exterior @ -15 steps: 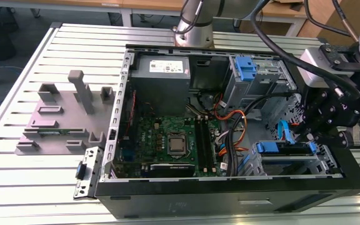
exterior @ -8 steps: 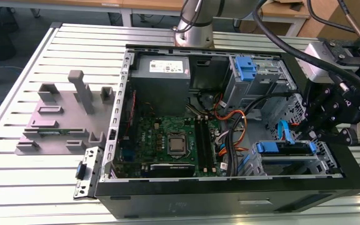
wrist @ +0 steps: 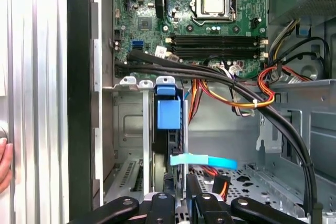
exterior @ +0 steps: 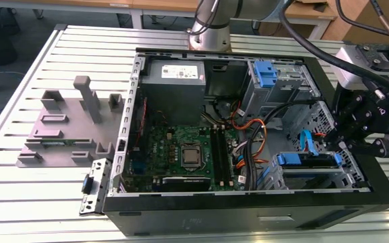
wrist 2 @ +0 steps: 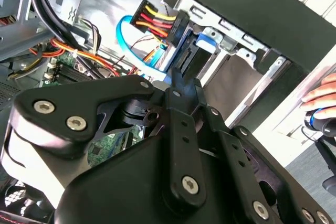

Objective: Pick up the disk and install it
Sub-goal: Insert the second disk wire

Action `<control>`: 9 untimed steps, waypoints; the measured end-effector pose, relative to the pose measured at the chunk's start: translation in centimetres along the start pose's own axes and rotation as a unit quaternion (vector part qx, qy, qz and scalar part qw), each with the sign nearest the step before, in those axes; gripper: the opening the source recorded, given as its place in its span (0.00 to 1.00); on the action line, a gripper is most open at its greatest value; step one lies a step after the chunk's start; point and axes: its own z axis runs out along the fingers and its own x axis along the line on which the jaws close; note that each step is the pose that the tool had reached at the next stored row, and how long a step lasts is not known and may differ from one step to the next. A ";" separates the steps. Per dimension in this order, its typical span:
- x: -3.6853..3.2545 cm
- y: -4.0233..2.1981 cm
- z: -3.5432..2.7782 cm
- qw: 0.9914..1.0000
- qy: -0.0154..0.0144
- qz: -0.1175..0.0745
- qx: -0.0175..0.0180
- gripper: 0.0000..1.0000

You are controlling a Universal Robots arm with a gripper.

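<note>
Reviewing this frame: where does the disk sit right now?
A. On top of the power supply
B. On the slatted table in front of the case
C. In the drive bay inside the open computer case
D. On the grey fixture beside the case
C: the disk, with its blue rails, sits in the drive bay of the open computer case, with the claw at its edge.

The arm (exterior: 211, 23) is a silver-grey tube with thick black cables (exterior: 303, 35) along it. The claw (exterior: 370, 126) is matt black, made of flat links (wrist 2: 178, 145) with rounded ends, joined by silver screws (wrist 2: 190, 184). A light grey block (exterior: 350, 63) sits above it.
</note>
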 end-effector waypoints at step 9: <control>-0.02 -0.94 0.04 1.000 0.000 0.000 0.000 0.24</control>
